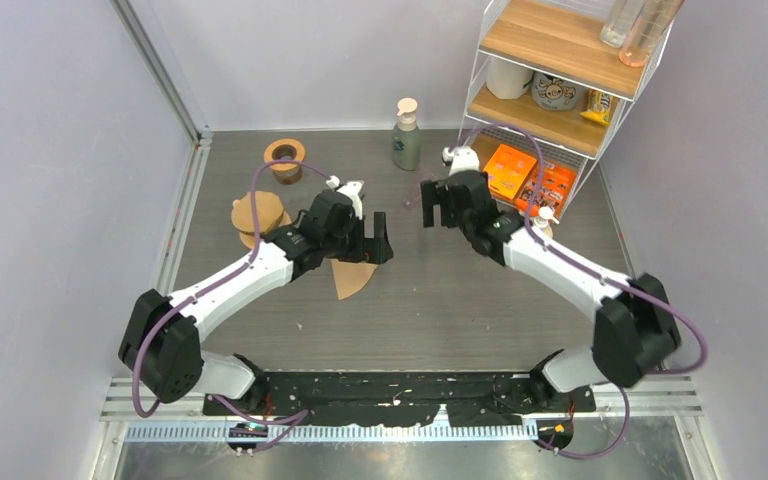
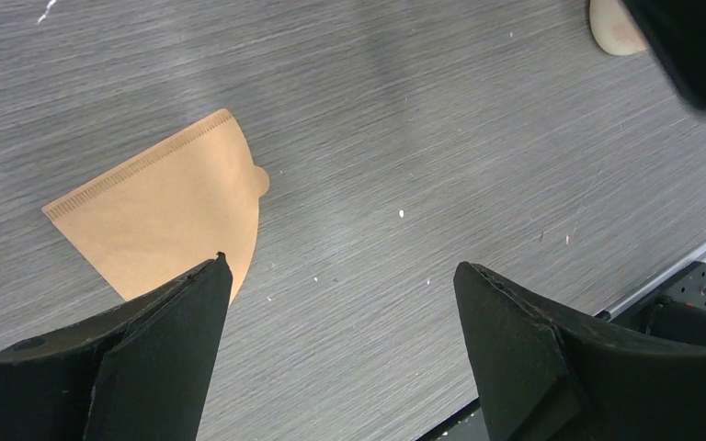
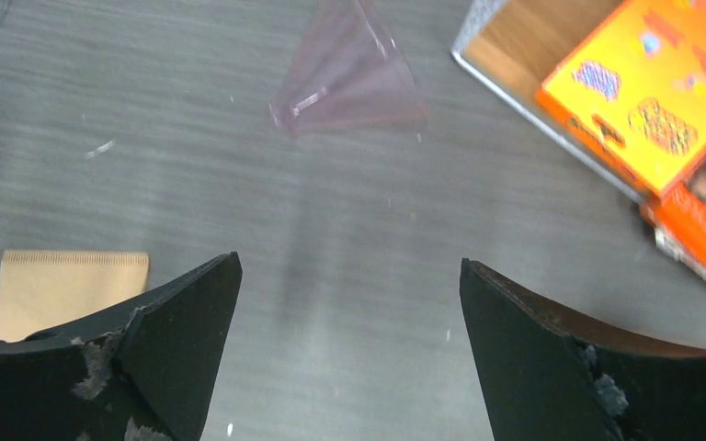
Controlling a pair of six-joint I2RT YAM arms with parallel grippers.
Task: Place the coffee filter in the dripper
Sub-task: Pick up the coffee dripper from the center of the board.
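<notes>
- Left tool sat nearest the lens in the left wrist view, its jaws spread fully and nothing between them.
- Right tool was likewise wide open and empty.
- Coffee filter lay flat on the desk, just beside and partly under the left tool's left finger, not centred between the jaws.
- Dripper was a clear pinkish cone on the desk ahead of the right tool, well apart from the filter. Its pose was too blurred to tell.
- Task judged not started: filter not gripped, dripper empty.
- Risk: thin flat paper gives the fingers no edge to catch. They could scrape the desk, skid the filter away, or crumple it.
- Risk: with the jaws off-centre, closing here would likely pinch a corner only, and the filter could droop or slip.
- Risk: the dripper looked light, so pushing the filter in could tip or shove it unless the right tool steadied it.
- Risk: orange boxes on the shelf rack sat near the right arm, so a wide swing could clip them.
</notes>
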